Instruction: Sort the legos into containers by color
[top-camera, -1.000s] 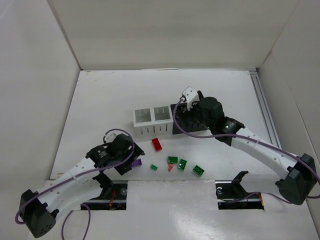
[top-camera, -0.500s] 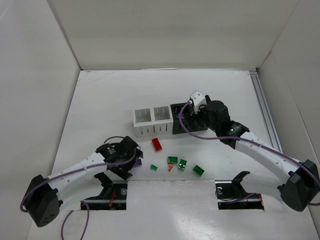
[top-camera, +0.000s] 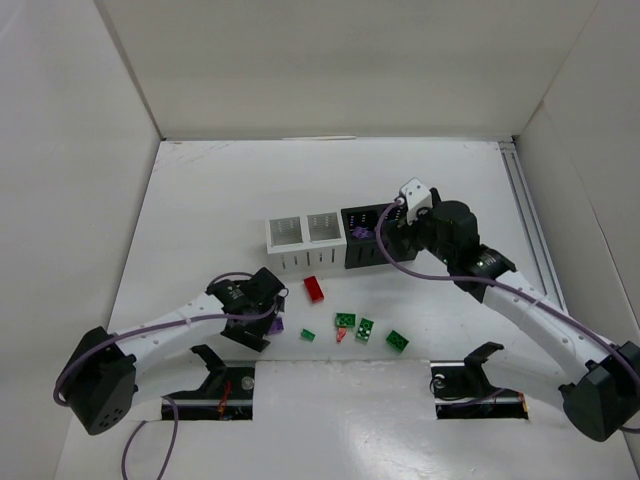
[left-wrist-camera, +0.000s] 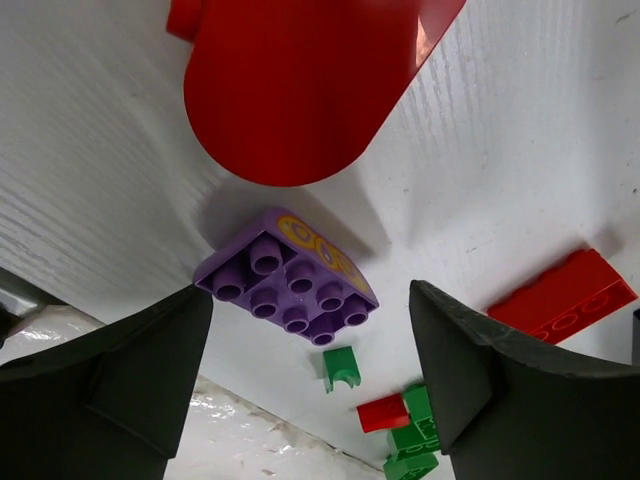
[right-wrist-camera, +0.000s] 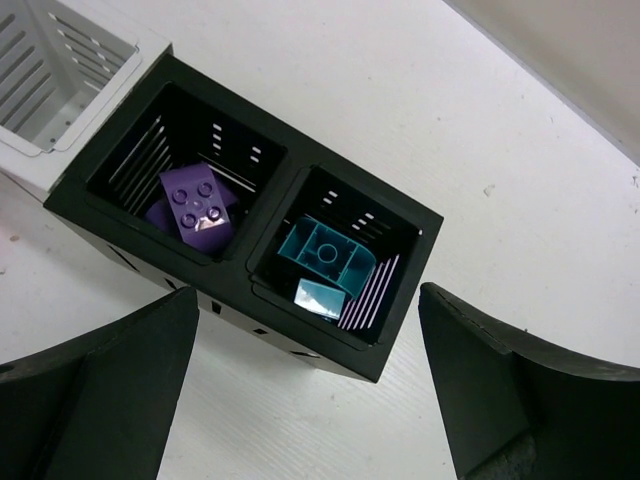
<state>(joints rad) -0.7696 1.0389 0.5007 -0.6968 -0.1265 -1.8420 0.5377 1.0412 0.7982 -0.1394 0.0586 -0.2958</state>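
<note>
A purple lego (left-wrist-camera: 290, 280) lies studs-up on the table between the fingers of my left gripper (left-wrist-camera: 310, 365), which is open and not touching it. From above, that purple lego (top-camera: 275, 324) peeks out beside the left gripper (top-camera: 264, 312). My right gripper (right-wrist-camera: 310, 400) hangs open and empty over the two black containers (right-wrist-camera: 400, 215). One holds purple legos (right-wrist-camera: 200, 212), the other teal legos (right-wrist-camera: 328, 255). The two white containers (top-camera: 302, 232) adjoin them. A red lego (top-camera: 314, 289) and green legos (top-camera: 365, 328) lie loose on the table.
A big rounded red piece (left-wrist-camera: 300, 90) fills the top of the left wrist view, just beyond the purple lego. A tiny red piece (top-camera: 340, 335) sits among the green ones. White walls enclose the table, and a rail (top-camera: 530, 230) runs along its right side.
My left gripper has moved down around the purple lego, its jaws narrowing. The right arm has drawn back to the right, uncovering the black container with purple legos.
</note>
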